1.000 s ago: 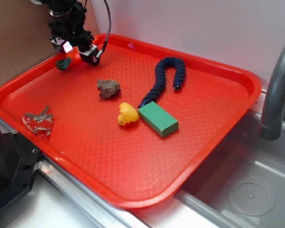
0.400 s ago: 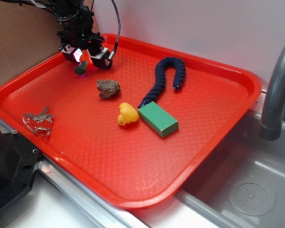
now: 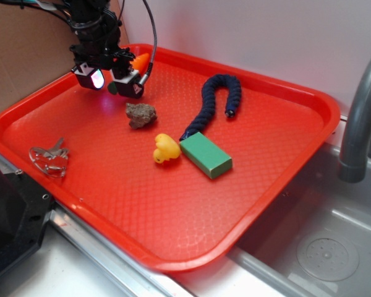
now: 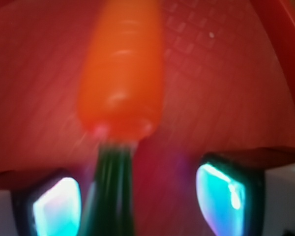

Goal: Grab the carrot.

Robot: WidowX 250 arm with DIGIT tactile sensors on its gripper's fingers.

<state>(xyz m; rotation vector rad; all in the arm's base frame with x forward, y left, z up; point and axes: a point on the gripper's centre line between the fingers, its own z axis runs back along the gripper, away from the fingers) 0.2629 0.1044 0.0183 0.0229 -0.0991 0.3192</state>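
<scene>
Since a moment ago my gripper [image 3: 109,79] lifted, grasping the carrot [image 4: 122,73] only by its green stem; a jerk could let it slip onto the tray [image 3: 247,185].

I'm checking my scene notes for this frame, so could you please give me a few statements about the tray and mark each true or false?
1. The carrot lies between the gripper fingers, its green stem nearest the wrist camera. True.
2. The yellow duck touches the rock. False: bare tray shows between them; the duck sits right beside the green block.
3. The dark blue rope lies curved on the tray. True.
4. The keys lie at the tray's far corner near the faucet. False: they are by the near-left rim.
5. The green block stands on end. False: it lies flat.
</scene>
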